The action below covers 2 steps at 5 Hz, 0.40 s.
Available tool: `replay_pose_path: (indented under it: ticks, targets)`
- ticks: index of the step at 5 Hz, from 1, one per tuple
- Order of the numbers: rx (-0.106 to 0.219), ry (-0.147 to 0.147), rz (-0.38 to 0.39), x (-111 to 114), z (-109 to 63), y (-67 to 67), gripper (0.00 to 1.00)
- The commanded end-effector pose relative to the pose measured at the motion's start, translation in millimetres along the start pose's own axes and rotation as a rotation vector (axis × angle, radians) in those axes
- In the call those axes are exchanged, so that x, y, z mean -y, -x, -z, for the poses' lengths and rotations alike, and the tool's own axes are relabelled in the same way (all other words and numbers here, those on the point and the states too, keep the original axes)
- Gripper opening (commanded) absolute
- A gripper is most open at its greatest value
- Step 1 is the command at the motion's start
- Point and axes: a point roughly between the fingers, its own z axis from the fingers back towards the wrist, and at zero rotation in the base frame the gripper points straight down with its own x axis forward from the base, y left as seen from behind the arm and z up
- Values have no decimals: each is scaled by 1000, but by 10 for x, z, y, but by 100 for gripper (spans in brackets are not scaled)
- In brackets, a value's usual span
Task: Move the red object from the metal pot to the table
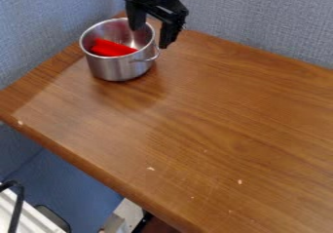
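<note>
A black robotic gripper (150,32), its matte fingers parted wide and holding nothing, hangs over the far side of a shiny metal pot (119,67) at a wooden table's back left corner. One dark finger overlaps the pot's far rim in the camera's view; the other hangs to the right of the pot. Whether either touches the steel cannot be told.

Inside the round, straight-sided vessel, a bright red object (112,49), smooth, chunky and elongated, lies against the silvery interior. A small looped handle juts from the pot's right side, and soft reflections streak its polished wall.

The pot stands on the table (196,130), a broad brown top with visible grain, a satiny sheen and a rounded front corner. A few small pale flecks dot the surface toward the front.

Blue-gray, fabric-like panels (260,18) rise behind the table and along its left side, close to the pot, walling in that corner. At lower left, below the table's edge, a black cable (18,210) curves over a white item (31,220), beside a blue surface (68,186).
</note>
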Motion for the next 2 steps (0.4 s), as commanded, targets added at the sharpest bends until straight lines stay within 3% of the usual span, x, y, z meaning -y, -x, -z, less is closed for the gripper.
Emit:
replay_pose_path:
  ticks: [1,2]
  targets:
    - [-5,-26,-24,-119,12,46,100]
    - [-32,-35,-23,-125,131,73,100]
